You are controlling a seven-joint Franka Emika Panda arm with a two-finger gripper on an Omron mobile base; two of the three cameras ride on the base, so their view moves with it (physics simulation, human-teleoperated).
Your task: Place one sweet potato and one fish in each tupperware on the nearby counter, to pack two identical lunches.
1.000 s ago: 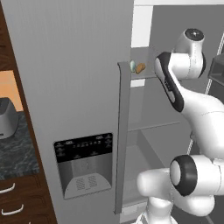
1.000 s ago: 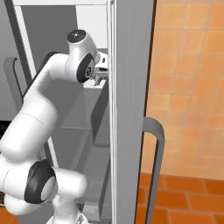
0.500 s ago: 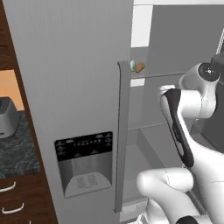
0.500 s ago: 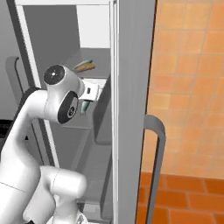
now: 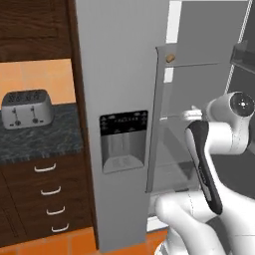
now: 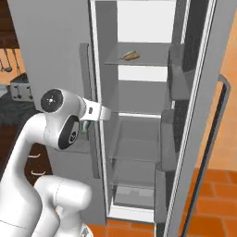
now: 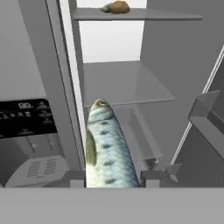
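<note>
A silvery-green fish (image 7: 107, 148) lies lengthwise between my gripper's (image 7: 110, 178) two dark fingertips (image 7: 74, 178), head pointing away, and the gripper is shut on it. My hand hangs in front of the open fridge, level with its middle shelves; in the right base view the gripper (image 6: 91, 118) sits by the fridge's left door edge with the fish (image 6: 85, 126) under it. An orange-brown sweet potato (image 7: 118, 6) rests on the top shelf (image 6: 130, 55) (image 5: 170, 58), with something greenish beside it. The black counter (image 5: 40, 142) is at the left. The tupperware is out of view.
The fridge's right door (image 6: 199, 115) stands open with bins on its inside. The closed left door carries a dispenser panel (image 5: 123, 139). A silver toaster (image 5: 27, 108) stands on the counter above brown drawers (image 5: 47, 191). Glass shelves (image 7: 124, 85) lie ahead of the hand.
The arm has come down and back from the top shelf with the fish in its grip. Both base views have shifted, so the cameras moved.
</note>
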